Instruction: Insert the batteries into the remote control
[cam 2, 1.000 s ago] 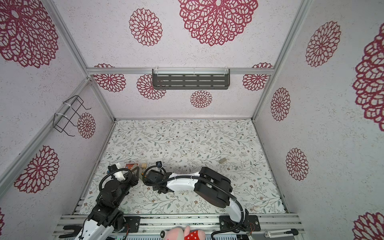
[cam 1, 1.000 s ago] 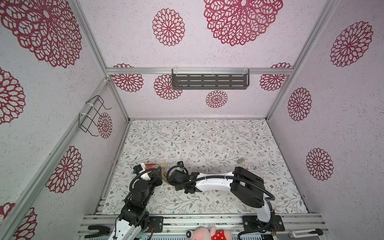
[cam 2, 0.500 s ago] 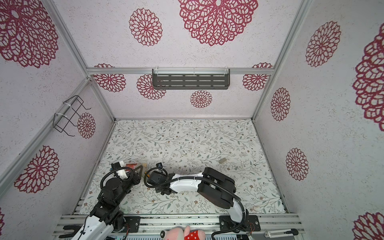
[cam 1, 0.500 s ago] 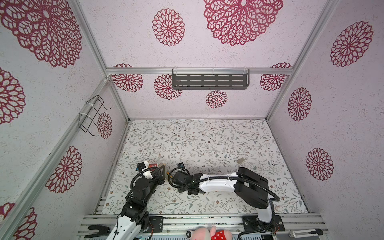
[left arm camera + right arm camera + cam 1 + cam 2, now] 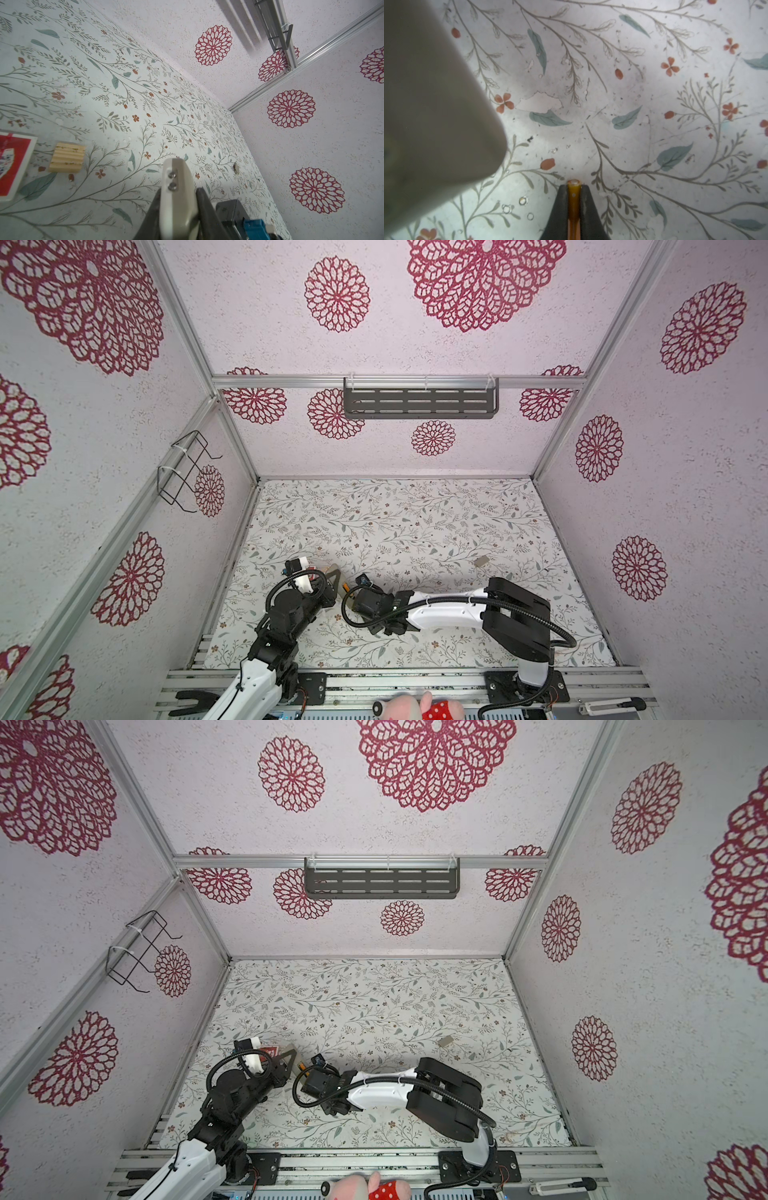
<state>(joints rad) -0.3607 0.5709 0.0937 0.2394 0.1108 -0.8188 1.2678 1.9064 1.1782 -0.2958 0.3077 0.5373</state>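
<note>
Remote (image 5: 176, 197): clamped between left fingers (image 5: 153, 209), contact end out, rest cut off by frame; a blur in right wrist view.
Battery (image 5: 573, 197): pinched between right fingers (image 5: 560, 207), orange tip showing, rear hidden; just beside remote, front-left over tabletop (image 5: 415, 522).
Both largely hidden by arms in both top views.
Box (image 5: 12, 166): red, cut off at frame edge.
Block (image 5: 67, 158): beside box.
Small beige piece (image 5: 482, 561): too small to identify.
Middle and back of tabletop open.

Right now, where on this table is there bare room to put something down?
Bare: the far half of the floral tabletop, from the back wall to the small beige piece. Crowded: near left, where the left gripper and right gripper work by the red card box and ridged wooden block.
</note>
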